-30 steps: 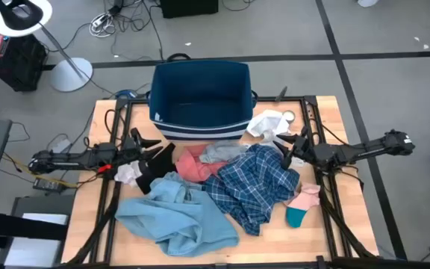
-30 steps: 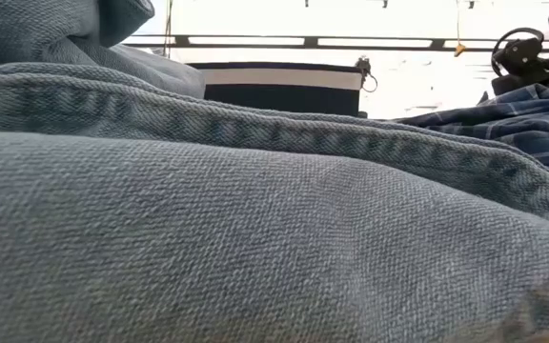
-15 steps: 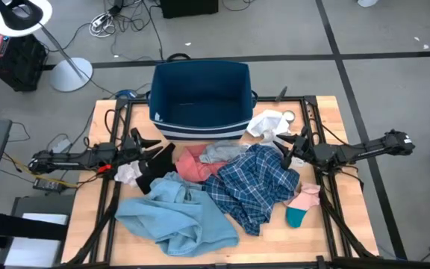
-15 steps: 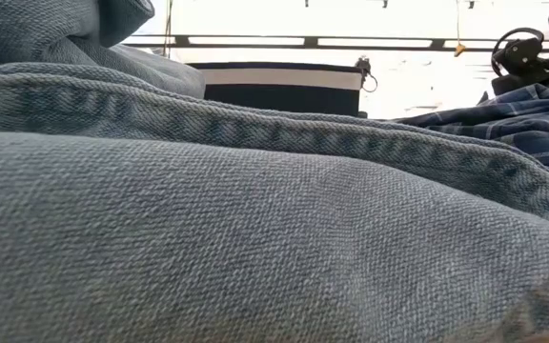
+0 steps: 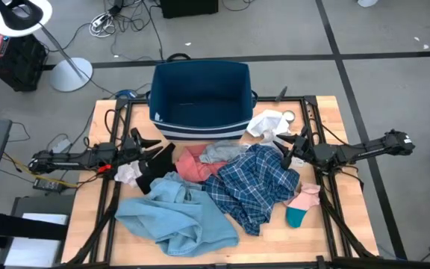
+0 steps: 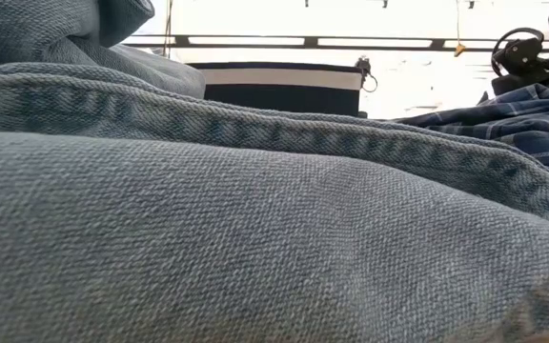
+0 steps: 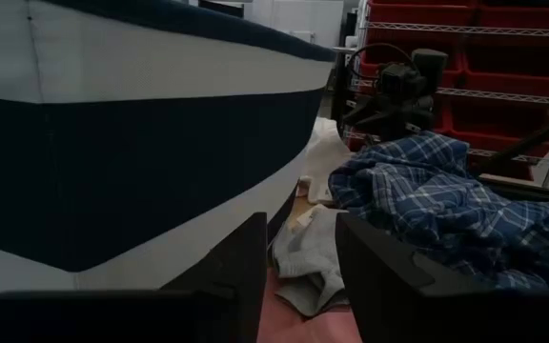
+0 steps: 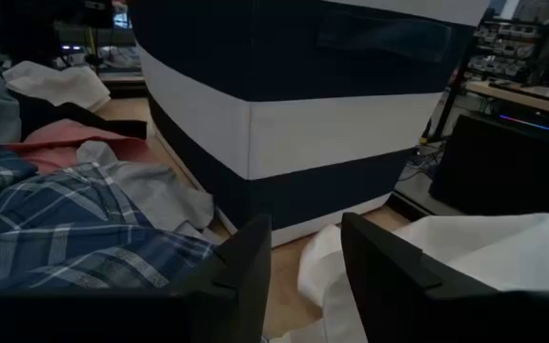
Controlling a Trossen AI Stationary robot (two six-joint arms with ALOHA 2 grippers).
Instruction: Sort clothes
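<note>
Looks like a robotics lab or workshop. Grey floor (image 5: pixel 394 45) is running with dark seams, and loose cables (image 5: pixel 118 19) are lying across it. A white ring lamp (image 5: pixel 22 16) on a stand is standing beside black equipment cases (image 5: pixel 13 60). Metal shelving (image 7: pixel 465 57) is holding red storage bins (image 7: pixel 503 14). The wooden table (image 5: pixel 327 232) is sitting in a black frame carrying 2 arms.
</note>
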